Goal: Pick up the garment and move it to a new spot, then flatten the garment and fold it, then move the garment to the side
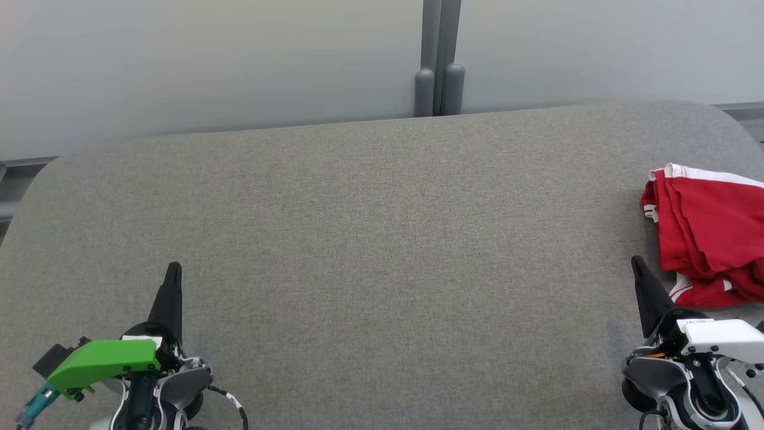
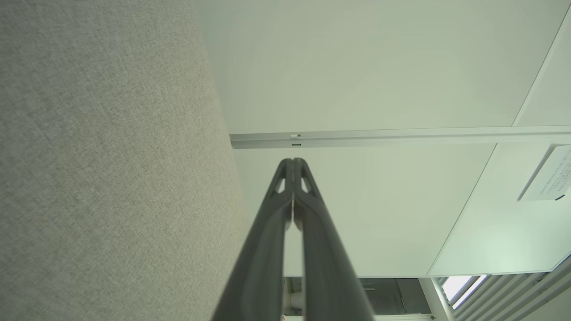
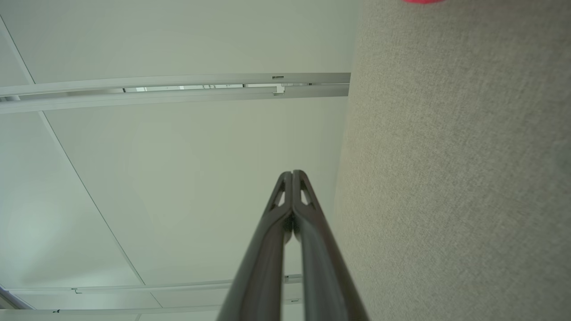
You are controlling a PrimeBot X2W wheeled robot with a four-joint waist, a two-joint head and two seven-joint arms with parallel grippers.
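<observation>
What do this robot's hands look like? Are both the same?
Each is two long, dark, tapering fingers. The left hand carries a green cover, a teal plug and a black cable; the right hand carries a white cover over grey joints.

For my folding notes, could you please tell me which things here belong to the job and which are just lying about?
For the job: red garment, folded in a pile at the far right of the table; left gripper and right gripper, both shut.
Just there: wall panels; grey post.
</observation>
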